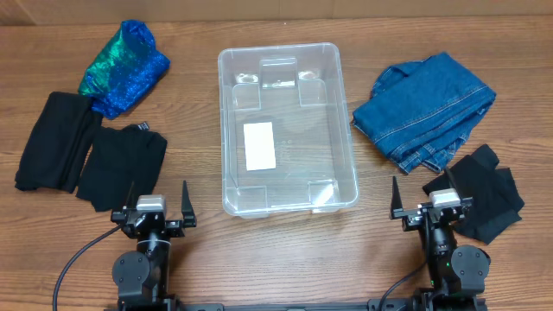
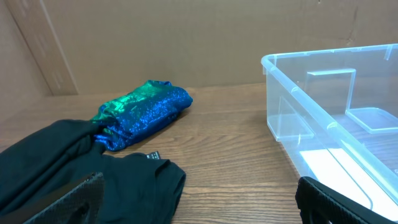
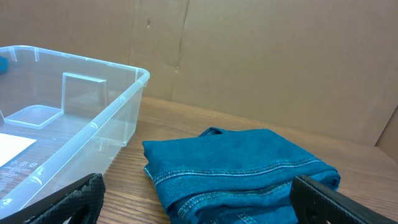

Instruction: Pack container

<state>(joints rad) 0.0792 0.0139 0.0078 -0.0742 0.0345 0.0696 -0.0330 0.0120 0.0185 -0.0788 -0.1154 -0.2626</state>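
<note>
The clear plastic container (image 1: 226, 130) stands empty in the middle of the table, a white label on its bottom. It also shows in the left wrist view (image 2: 292, 93) and the right wrist view (image 3: 118, 102). Folded blue jeans (image 1: 428, 108) lie to its right, also in the right wrist view (image 3: 236, 168). A shiny blue-green garment (image 1: 123, 67) lies at the far left, also in the left wrist view (image 2: 146, 112). Black clothes (image 1: 91, 155) lie below it. My left gripper (image 1: 155, 206) and right gripper (image 1: 432, 200) are open and empty near the front edge.
Another black garment (image 1: 486, 192) lies at the front right, beside my right gripper. The black clothes reach under my left fingers in the left wrist view (image 2: 81, 168). A cardboard wall (image 3: 261, 56) stands behind the table.
</note>
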